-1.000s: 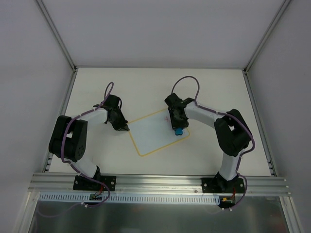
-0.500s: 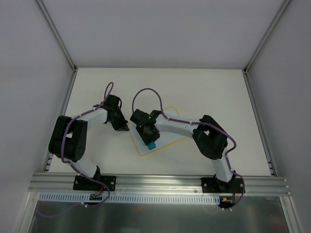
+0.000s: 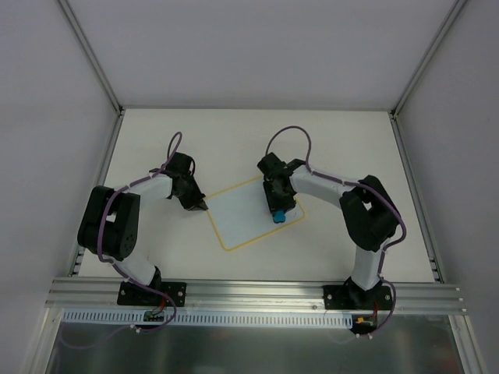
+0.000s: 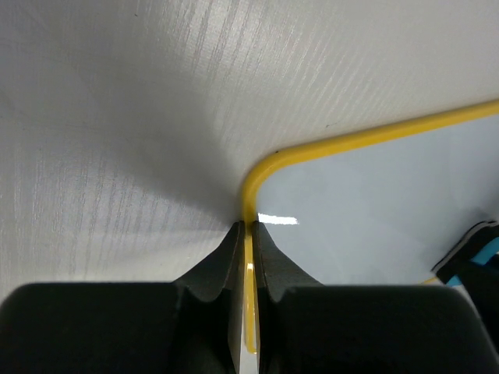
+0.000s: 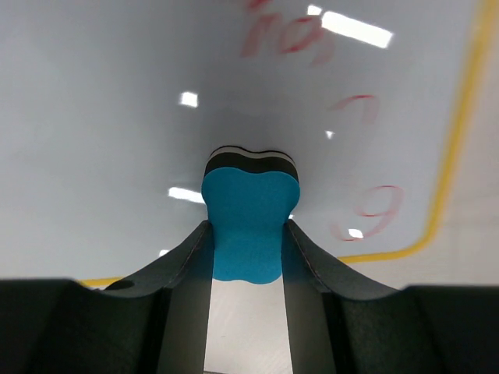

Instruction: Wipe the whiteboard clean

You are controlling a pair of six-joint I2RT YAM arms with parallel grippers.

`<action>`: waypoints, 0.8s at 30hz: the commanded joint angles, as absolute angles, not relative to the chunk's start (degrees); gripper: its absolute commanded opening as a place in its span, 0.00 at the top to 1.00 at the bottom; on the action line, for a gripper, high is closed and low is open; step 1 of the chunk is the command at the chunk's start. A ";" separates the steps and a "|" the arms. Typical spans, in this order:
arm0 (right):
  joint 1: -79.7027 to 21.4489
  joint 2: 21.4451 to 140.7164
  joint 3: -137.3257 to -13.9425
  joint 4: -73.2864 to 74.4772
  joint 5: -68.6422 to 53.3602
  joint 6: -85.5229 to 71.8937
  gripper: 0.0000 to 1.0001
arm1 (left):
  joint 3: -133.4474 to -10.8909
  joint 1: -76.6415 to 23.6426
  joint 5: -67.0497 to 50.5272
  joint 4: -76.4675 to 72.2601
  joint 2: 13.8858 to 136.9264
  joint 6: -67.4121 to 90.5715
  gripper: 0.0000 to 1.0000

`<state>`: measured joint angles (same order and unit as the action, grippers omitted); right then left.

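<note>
The whiteboard (image 3: 243,216), white with a thin yellow rim, lies tilted on the table between the arms. My left gripper (image 3: 202,206) is shut on its yellow rim at the left corner (image 4: 248,234). My right gripper (image 3: 278,212) is shut on the blue eraser (image 3: 278,216), pressed on the board near its right corner. In the right wrist view the eraser (image 5: 248,222) sits between my fingers, with faint red scribbles (image 5: 287,35) ahead of it and a red mark (image 5: 374,212) to its right. The eraser's edge also shows in the left wrist view (image 4: 475,261).
The white table (image 3: 234,140) is bounded by grey walls at back and sides, with metal rails along the left, right and near edges (image 3: 249,292). Both arm bases stand at the near rail.
My right gripper swept the eraser from the board's right side to its lower left and back to the right corner. The left gripper has stayed on the rim.
</note>
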<state>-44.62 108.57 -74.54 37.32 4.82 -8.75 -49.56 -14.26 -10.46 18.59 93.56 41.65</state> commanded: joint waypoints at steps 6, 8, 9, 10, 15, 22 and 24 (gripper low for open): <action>-32.96 108.11 -65.83 40.78 12.13 -9.31 1.00 | -46.67 -14.59 -7.12 23.29 94.31 41.13 1.00; -33.05 108.11 -66.35 40.87 12.22 -9.49 1.00 | -46.58 -14.59 -7.12 23.29 94.22 40.96 1.00; -33.22 108.11 -66.88 40.87 11.35 -10.10 1.00 | -46.58 -14.59 -7.12 23.29 94.22 40.96 1.00; -33.74 108.11 -67.32 40.87 10.82 -10.28 1.00 | -46.58 -14.59 -7.21 23.29 94.22 40.87 1.00; -37.96 110.12 -72.94 41.04 8.62 -10.55 1.00 | -46.67 -14.50 -7.21 23.38 94.13 40.43 1.00; -39.55 119.52 -91.98 44.73 8.17 -13.09 1.00 | -46.23 -14.59 -7.21 23.38 93.96 40.25 1.00; -39.55 124.07 -96.66 45.96 8.17 -14.06 1.00 | -46.14 -14.59 -7.21 23.20 94.04 40.08 1.00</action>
